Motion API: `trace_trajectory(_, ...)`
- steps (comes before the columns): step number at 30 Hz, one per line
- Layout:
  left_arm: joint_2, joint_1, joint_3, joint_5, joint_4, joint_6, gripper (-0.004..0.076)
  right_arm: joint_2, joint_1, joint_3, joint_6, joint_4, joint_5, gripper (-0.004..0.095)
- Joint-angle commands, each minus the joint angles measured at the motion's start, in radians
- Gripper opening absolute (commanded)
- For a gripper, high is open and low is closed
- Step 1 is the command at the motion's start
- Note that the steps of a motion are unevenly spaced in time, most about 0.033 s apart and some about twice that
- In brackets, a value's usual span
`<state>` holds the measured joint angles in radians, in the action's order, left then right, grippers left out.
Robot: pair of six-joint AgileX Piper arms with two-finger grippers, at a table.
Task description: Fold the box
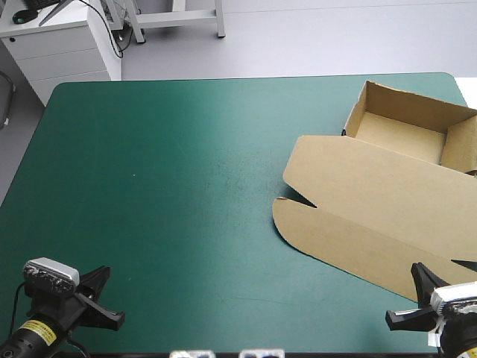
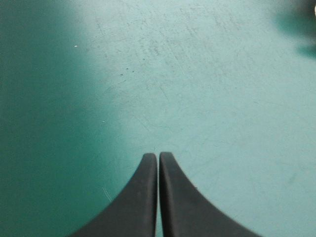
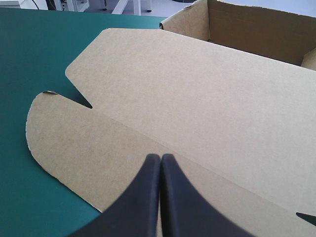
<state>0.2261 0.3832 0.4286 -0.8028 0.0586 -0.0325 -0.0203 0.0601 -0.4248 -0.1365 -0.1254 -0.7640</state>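
The brown box lies at the table's right side as an open tray near the far right corner, its walls raised, with the lid flat on the teal-green cover toward the front. My right gripper is shut, empty, its tip just over the lid's front flap; in the high view it sits at the front right corner. My left gripper is shut with nothing in it, over bare cover at the front left, far from the box.
The teal-green table stretches wide to the left of the box. The lid's front flap reaches close to the front right edge. A white cabinet stands beyond the far left corner.
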Motion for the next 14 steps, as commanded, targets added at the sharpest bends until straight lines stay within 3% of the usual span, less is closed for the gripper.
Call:
trace_trajectory(1, 0.011, 0.006, 0.019, 0.084, -0.004, 0.002, -0.0008, -0.015, 0.002, -0.024, 0.002, 0.004, 0.071, -0.0019)
trace_trajectory(14, 0.011, 0.006, 0.019, 0.08, -0.004, -0.002, -0.0008, -0.015, 0.002, -0.024, 0.002, 0.004, 0.071, -0.0019)
